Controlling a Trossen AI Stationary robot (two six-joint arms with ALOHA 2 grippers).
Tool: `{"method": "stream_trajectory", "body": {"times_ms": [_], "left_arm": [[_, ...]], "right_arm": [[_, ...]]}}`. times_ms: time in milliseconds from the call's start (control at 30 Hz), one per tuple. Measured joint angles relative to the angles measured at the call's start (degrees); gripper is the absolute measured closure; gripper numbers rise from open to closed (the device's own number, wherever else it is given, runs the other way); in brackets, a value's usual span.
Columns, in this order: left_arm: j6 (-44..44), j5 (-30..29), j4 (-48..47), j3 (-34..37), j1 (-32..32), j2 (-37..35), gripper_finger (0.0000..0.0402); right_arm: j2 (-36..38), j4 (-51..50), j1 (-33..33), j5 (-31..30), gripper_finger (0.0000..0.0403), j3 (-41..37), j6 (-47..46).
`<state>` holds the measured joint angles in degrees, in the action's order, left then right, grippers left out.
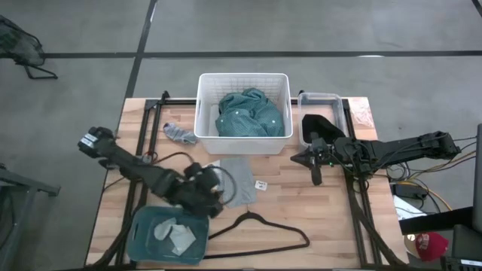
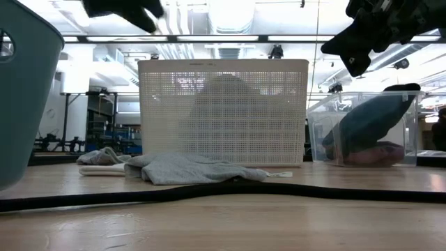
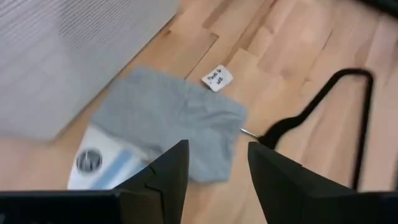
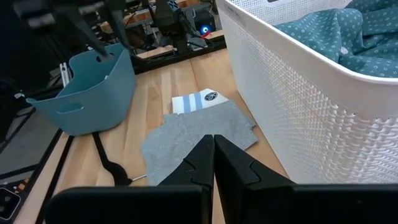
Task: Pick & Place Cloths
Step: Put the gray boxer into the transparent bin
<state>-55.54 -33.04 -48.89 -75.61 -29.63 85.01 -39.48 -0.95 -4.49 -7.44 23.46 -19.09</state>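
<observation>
— What is seen on the wooden table [image 1: 301, 218]?
— The left gripper [image 3: 214, 171] is held open above the grey cloth [image 1: 239, 181]; the right gripper [image 4: 213, 163] is closed, empty. The teal shirt [image 1: 248, 113] lies in the white basket [image 1: 205, 113].

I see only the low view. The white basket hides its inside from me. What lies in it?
Observer: A teal shirt fills the white basket.
Operator: Which gripper is over the grey cloth?
Observer: The left gripper, open, hangs above the grey cloth.
Operator: And the right one?
Observer: The right gripper is shut and holds nothing, over bare table to the right of the basket.
</observation>
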Motion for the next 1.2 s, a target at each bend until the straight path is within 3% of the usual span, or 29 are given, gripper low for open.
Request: {"method": "stream_trajectory", "body": {"times_ms": [167, 400, 767, 1200], "left_arm": [[8.5, 2.3, 6.4, 0.0, 4.9, 5.6, 0.0232], [12.0, 6.8, 6.8, 0.0, 9.8, 13.7, 0.0232], [13.9, 9.5, 6.9, 0.0, 11.6, 23.4, 0.0232], [17.2, 16.9, 10.0, 0.0, 12.7, 27.8, 0.0234]], "right_arm": [[0.0, 0.0, 0.0, 0.0, 0.0394, 0.0, 0.0], [0.0, 0.0, 0.0, 0.0, 0.0394, 0.0, 0.0], [0.0, -0.1, 0.0, 0.0, 0.0394, 0.0, 0.0], [0.0, -0.1, 0.0, 0.0, 0.0394, 0.0, 0.0]]}}
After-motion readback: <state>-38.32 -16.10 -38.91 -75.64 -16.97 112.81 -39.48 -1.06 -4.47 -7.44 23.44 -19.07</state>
